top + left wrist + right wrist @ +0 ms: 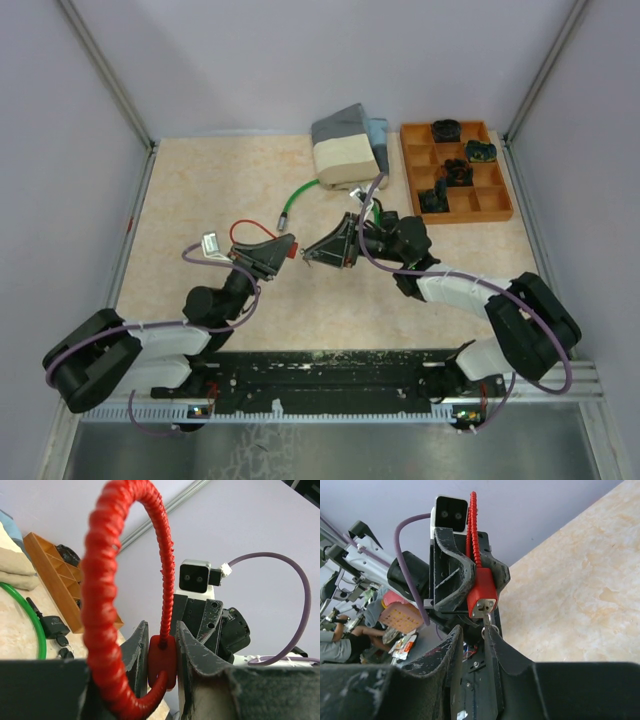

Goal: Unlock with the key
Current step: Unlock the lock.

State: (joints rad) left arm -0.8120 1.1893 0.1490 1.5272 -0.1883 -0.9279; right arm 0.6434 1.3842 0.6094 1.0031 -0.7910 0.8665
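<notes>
Right gripper [472,637], mine: closing on key [487,621], shaft in line with keyway of red lock [482,595] directly ahead, touching; left gripper [162,637] clamps that lock.

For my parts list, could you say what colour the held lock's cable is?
The cable is red, clearest in left wrist view.

Two hands are counted: the left hand [282,250] and the right hand [318,254]. One red cable lock [100,605], one key [488,621], one green cable lock [300,197], one wooden tray [491,200] and four dark items [446,129] inside it are seen.
</notes>
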